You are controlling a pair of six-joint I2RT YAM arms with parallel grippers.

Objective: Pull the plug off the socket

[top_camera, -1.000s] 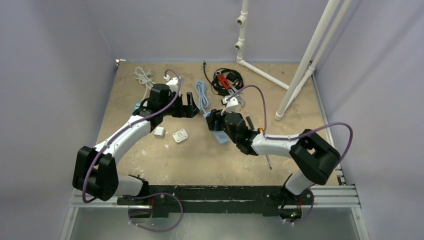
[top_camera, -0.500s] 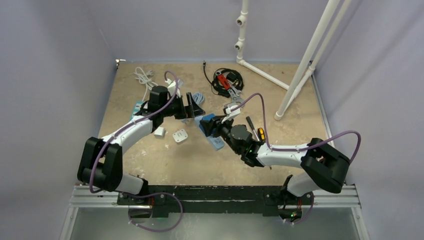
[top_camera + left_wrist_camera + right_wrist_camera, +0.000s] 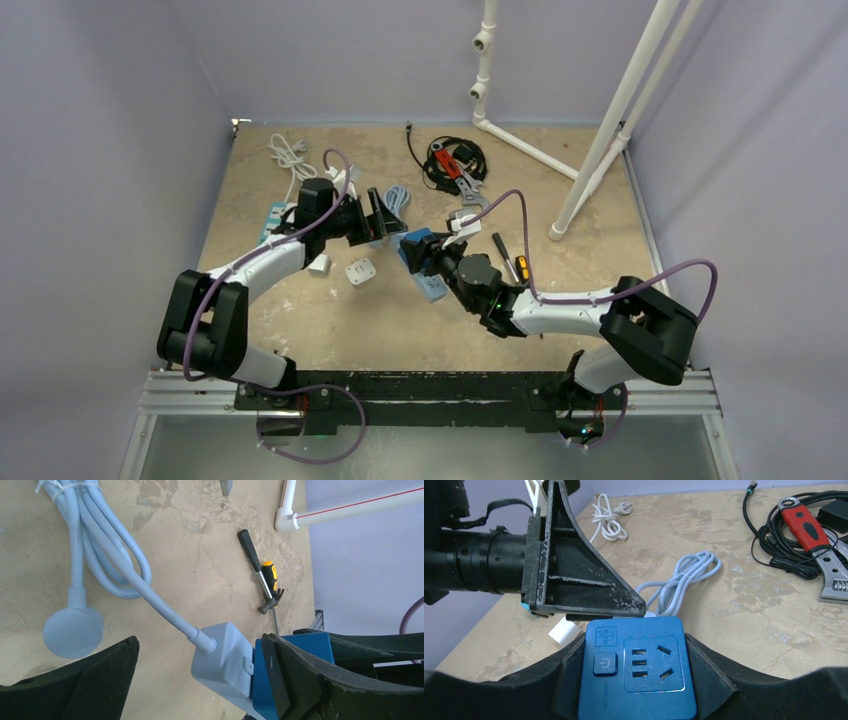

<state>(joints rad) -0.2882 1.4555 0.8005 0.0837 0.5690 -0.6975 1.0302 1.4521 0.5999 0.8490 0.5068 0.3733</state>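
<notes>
The right claw (image 3: 636, 652) is closed partway onto a blue square plastic socket block (image 3: 636, 675). One black finger presses against each side, and the block's pin-hole face and power button are turned toward the wrist camera. A pale grey-blue power strip (image 3: 222, 657) is on the block's far side, flush against the blue plastic. Its thick pale blue cable (image 3: 167, 609) runs off to a loose coil lying on the tan mottled surface (image 3: 400, 320). The left claw (image 3: 200, 645) is spread wide and holds nothing, with the cable end of the power strip sitting between its two fingers. One finger (image 3: 85, 685) is clearly apart from the power strip (bare surface shows in the gap). The other overlaps the blue block, and whether it touches cannot be told. Seen from above, the two claws meet near the middle of the surface.
</notes>
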